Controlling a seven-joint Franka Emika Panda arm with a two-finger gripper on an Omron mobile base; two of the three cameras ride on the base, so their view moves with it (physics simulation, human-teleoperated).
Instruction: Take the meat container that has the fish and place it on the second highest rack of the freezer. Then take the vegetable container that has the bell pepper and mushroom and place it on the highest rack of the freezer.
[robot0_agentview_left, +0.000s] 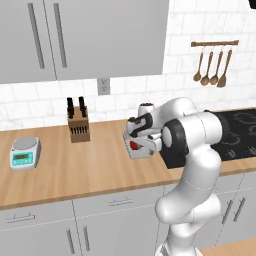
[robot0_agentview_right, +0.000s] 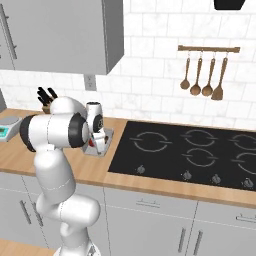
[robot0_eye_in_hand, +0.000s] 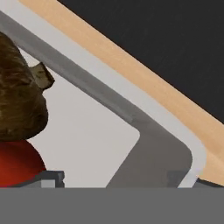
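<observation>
The vegetable container (robot0_eye_in_hand: 109, 131) sits on the counter (robot0_agentview_left: 75, 170) just left of the black cooktop (robot0_agentview_right: 200, 150). The gripper (robot0_eye_in_hand: 124, 179) hangs directly above its corner, jaws spread astride the front end wall; bell pepper (robot0_eye_in_hand: 17, 164) inside.

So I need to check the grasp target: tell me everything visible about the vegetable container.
The vegetable container is a shallow pale-grey tray with rounded corners and a raised rim, plastic-looking. It sits flat on the wooden counter, its edge close beside the black cooktop. Inside lie a glossy red bell pepper and a brown mushroom, touching each other. The tool hangs just over it, fingers astride the rim.
</observation>
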